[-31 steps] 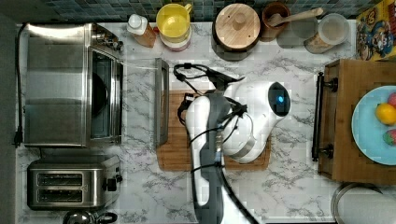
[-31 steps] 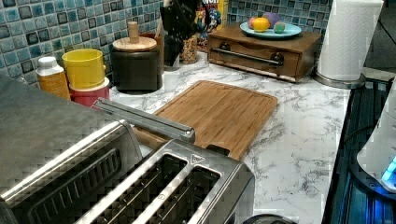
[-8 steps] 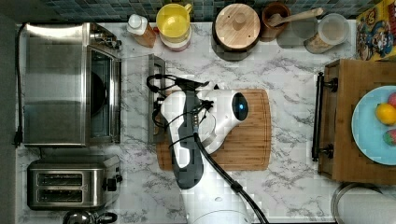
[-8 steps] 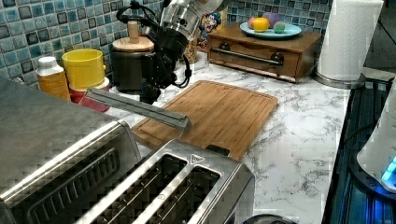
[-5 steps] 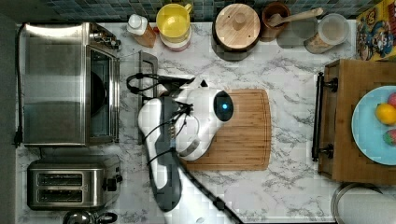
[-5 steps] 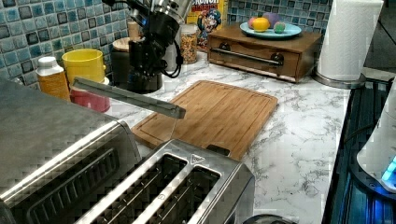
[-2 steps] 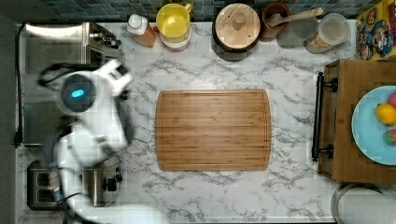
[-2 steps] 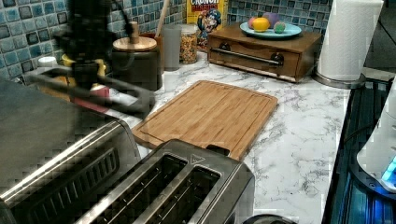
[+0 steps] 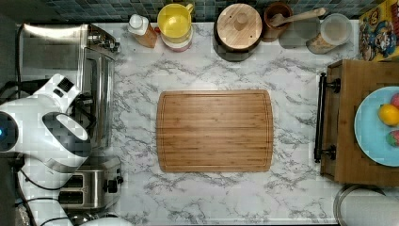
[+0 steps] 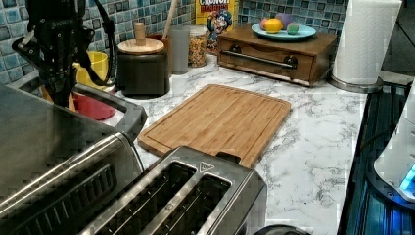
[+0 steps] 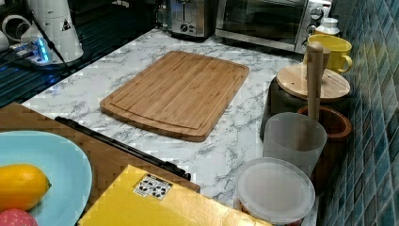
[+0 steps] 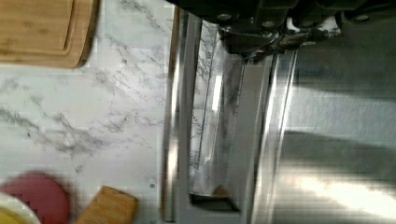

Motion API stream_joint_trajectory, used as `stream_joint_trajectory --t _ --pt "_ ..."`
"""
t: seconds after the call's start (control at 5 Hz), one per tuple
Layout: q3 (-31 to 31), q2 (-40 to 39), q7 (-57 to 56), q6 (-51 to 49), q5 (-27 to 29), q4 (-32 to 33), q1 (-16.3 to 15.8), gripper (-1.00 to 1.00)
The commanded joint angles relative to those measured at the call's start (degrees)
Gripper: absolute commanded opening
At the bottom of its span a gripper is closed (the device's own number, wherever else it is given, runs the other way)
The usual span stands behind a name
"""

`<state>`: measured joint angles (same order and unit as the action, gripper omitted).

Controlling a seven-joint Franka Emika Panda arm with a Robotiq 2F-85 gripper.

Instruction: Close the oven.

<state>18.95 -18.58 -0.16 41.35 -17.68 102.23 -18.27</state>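
The oven (image 9: 51,52) is the big steel box on the top view's left. Its glass door is raised only part way, leaning out from the front, with the bar handle (image 9: 109,94) along its top edge. The right view shows the oven (image 11: 263,19) with the door tilted out from its face. My gripper (image 10: 59,93) hangs over the oven (image 10: 44,142) just behind the handle (image 10: 125,112). In the wrist view the gripper (image 12: 261,42) is right above the door glass, between the handle (image 12: 173,116) and the oven top (image 12: 341,140).
A two-slot toaster (image 9: 89,188) stands beside the oven. A wooden cutting board (image 9: 214,131) lies mid-counter. Jars, a yellow mug (image 9: 175,21) and a lidded pot (image 9: 237,26) line the tiled wall. A wooden box with a plate of fruit (image 9: 376,125) stands on the top view's right.
The arm swung from above the cutting board to the top view's left. The oven door went with it, from lying flat open to standing partly raised, not yet shut.
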Motion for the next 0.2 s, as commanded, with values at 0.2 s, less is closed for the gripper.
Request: stream_joint_trajectory --t 0.2 --pt "5.2 14.2 -13.4 16.0 24.1 7.4 8.9 -1.0"
